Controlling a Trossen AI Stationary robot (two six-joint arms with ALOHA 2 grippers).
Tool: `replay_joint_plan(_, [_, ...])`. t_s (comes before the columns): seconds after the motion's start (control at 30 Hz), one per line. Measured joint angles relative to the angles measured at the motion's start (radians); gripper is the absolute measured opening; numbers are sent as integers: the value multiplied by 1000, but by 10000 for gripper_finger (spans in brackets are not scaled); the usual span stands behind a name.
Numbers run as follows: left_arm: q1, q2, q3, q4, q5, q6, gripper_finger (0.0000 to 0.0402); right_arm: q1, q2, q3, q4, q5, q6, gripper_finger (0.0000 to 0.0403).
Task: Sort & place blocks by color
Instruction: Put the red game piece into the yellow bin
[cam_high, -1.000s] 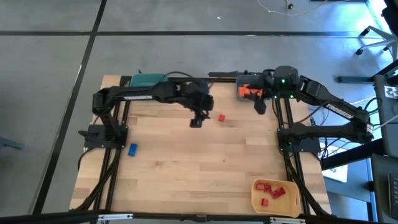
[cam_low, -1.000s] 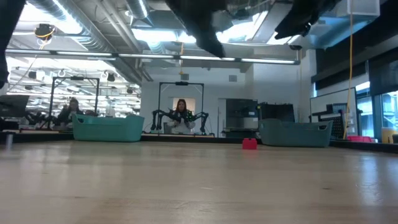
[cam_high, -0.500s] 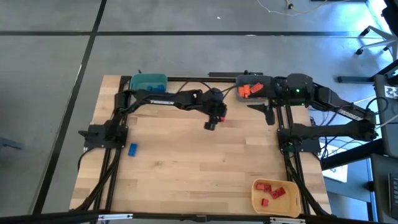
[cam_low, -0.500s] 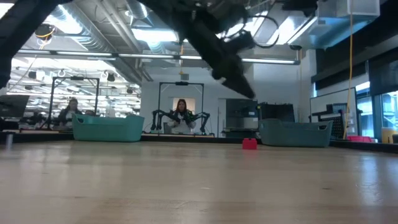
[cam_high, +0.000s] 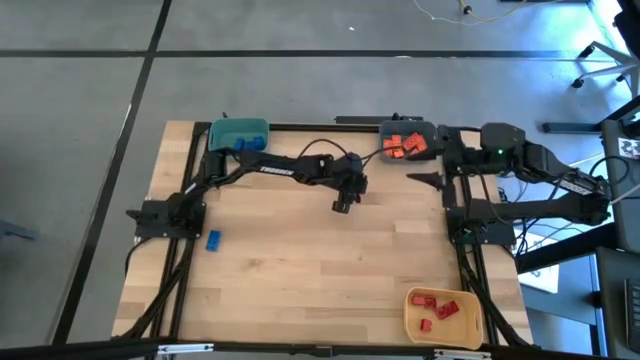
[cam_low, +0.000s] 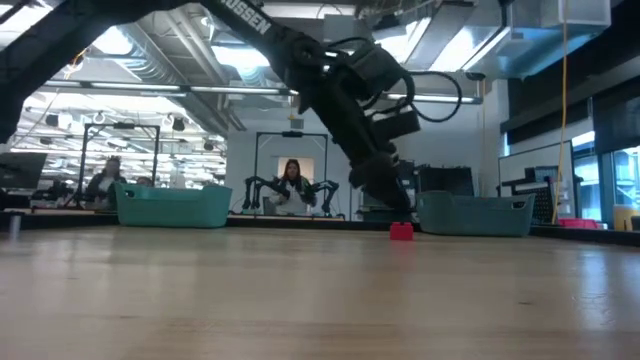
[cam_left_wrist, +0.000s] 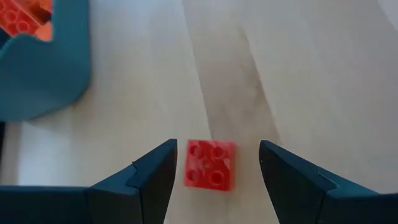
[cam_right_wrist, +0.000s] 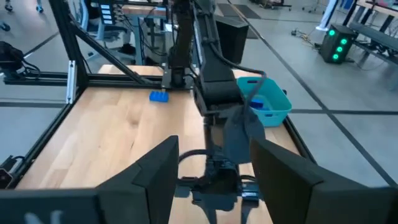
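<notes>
Pick-up stage of colour sorting on light wooden table (cam_high: 300, 270). Left gripper (cam_left_wrist: 214, 165) lowered over small square red plastic brick (cam_left_wrist: 210, 163), fingers spread wide to either side of it, not yet touching; brick flat on bare wood, studs up, near middle of far half of table, hidden beneath gripper in high view and visible just under fingertips in low view (cam_low: 401, 231). Grey-blue plastic bin (cam_high: 408, 140) with orange bricks close beside, at far edge. Right gripper (cam_high: 428, 179) parked just beside same bin, fingers apart, empty. Teal plastic bin (cam_high: 238, 134) at far left corner, blue pieces inside; yellow plastic bin (cam_high: 443, 316) at near right corner, red bricks inside; single blue plastic brick (cam_high: 213, 239) loose near left arm's base. Step in hand, as judged: final descent before grasp. Next move calls for lowering slightly, closing squarely on brick's side faces, then lift and long carry across table to yellow bin.
</notes>
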Motion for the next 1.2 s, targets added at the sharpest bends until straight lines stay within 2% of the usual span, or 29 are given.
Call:
replay_joint_plan(0.4, [33,32,1,16,9,-2,220,39,0,0,0,0,0,200])
replay_joint_plan(0.73, [52,61,1,24,105,-3,220,45,0,0,0,0,1,200])
replay_joint_plan(0.87, [54,78,5,47,105,1,220,45,0,0,0,0,3,200])
replay_joint_plan(1.2, [51,104,3,40,129,-68,220,45,0,0,-1,0,5,200])
